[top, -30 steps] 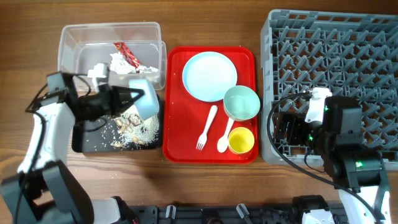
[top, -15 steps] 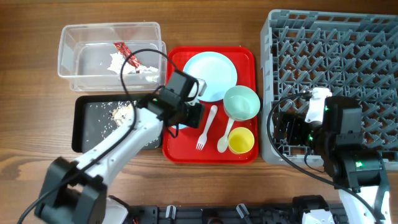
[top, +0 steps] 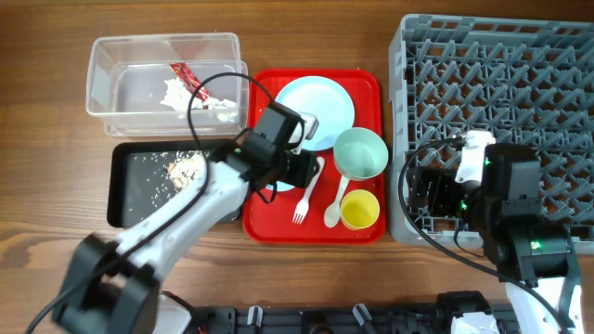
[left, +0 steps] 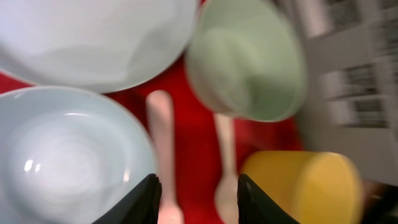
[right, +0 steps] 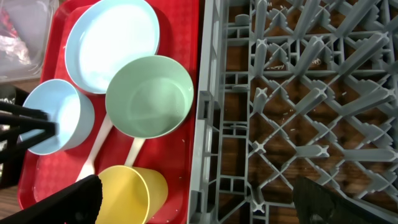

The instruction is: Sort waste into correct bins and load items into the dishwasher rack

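My left gripper [top: 302, 169] hovers low over the flat red tray [top: 264, 215]. In the left wrist view its fingers [left: 199, 199] are apart with nothing between them. The pale blue bowl [left: 68, 155] stands just left of them and also shows in the right wrist view [right: 71, 118]. The fork [top: 308, 190], spoon [top: 336, 204], pale blue plate [top: 316, 111], mint-green bowl [top: 360, 153] and yellow cup [top: 360, 209] are on the tray. My right gripper [right: 196, 199] is open and empty over the near-left edge of the dishwasher rack [top: 501, 74].
The clear tub [top: 102, 65] at the back left holds the red wrapper [top: 186, 79] and white tissue [top: 176, 93]. The black tray [top: 125, 199] in front of it holds food scraps [top: 181, 167]. The left arm lies across the black tray's right end.
My left arm swung from above the black tray to the red tray, taking the pale blue bowl along, then shifted slightly right. My right arm has not moved.
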Available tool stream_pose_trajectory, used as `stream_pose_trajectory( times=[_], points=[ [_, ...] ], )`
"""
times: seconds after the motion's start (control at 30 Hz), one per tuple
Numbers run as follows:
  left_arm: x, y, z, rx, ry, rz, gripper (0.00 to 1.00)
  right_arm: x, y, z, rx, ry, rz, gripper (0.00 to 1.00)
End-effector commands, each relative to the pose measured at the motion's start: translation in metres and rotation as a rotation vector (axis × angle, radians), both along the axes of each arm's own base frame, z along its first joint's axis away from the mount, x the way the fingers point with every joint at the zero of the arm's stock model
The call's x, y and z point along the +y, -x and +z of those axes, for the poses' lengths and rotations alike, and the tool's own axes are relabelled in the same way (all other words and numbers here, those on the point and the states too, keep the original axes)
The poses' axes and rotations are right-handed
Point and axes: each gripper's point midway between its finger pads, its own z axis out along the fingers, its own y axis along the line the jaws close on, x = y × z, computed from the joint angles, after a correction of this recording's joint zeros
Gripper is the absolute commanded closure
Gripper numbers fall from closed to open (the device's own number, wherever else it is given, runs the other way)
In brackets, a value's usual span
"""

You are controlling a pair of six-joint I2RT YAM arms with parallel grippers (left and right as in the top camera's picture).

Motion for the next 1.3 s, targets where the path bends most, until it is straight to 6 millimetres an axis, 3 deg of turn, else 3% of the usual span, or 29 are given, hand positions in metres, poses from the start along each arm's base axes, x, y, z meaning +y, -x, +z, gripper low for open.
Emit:
stream_pose_trajectory(
  times=[0.0, 0.1, 0.3, 0.37, 0.4, 0.43, 0.53, 0.63, 0.73, 0.8, 0.87, 0.97, 1.07, 1.2, 1.27],
  points=[
    [-0.023, 0.02, 0.047, -0.001, 0.166, -0.085, 0.56, 0.001, -0.002, 0.009, -0.026, -0.001, 0.012, 0.0],
    [-0.039, 0.038, 0.033, 0.037, 0.138, -0.143, 0.54, 0.001, -0.002, 0.009, -0.026, -0.001, 0.012, 0.0],
    [-0.06, 0.068, -0.032, 0.138, -0.032, -0.173, 0.58, 0.001, 0.0, 0.008, -0.016, -0.001, 0.012, 0.0],
    [-0.058, 0.069, -0.051, 0.167, -0.082, -0.148, 0.66, 0.001, 0.001, 0.007, -0.012, 0.0, 0.012, 0.0],
    [-0.056, 0.069, -0.057, 0.177, -0.094, -0.144, 0.85, 0.001, 0.001, 0.007, -0.01, 0.0, 0.012, 0.0],
    [-0.055, 0.068, -0.057, 0.179, -0.095, -0.141, 0.94, 0.001, 0.001, 0.007, -0.008, 0.0, 0.012, 0.0],
    [-0.052, 0.061, -0.044, 0.167, -0.059, -0.123, 0.96, -0.001, 0.001, 0.006, -0.007, 0.008, 0.007, 0.0],
    [-0.049, 0.051, 0.005, 0.18, 0.13, -0.118, 0.96, -0.011, 0.0, 0.005, -0.01, 0.052, -0.03, 0.0],
    [-0.014, 0.003, 0.063, 0.189, 0.398, 0.024, 0.96, -0.012, -0.008, 0.006, -0.023, 0.054, -0.038, 0.0],
    [0.004, -0.024, 0.086, 0.213, 0.56, 0.082, 0.96, 0.012, -0.014, 0.001, 0.005, -0.046, 0.052, 0.0],
    [0.021, -0.051, 0.095, 0.264, 0.685, 0.155, 0.96, 0.058, -0.011, -0.004, 0.056, -0.229, 0.289, 0.0],
    [0.009, -0.041, 0.11, 0.37, 0.849, -0.029, 0.96, 0.103, -0.004, -0.001, 0.092, -0.468, 0.553, 0.0],
    [0.002, -0.031, 0.103, 0.459, 0.878, -0.088, 0.96, 0.132, -0.01, 0.012, 0.033, -0.695, 0.757, 0.0],
    [-0.005, -0.019, 0.108, 0.484, 0.894, -0.152, 0.96, 0.137, -0.039, 0.02, -0.062, -0.737, 0.783, 0.0],
    [-0.014, -0.012, 0.109, 0.497, 0.888, -0.181, 0.96, 0.14, -0.048, 0.033, -0.126, -0.761, 0.812, 0.0]
  ],
)
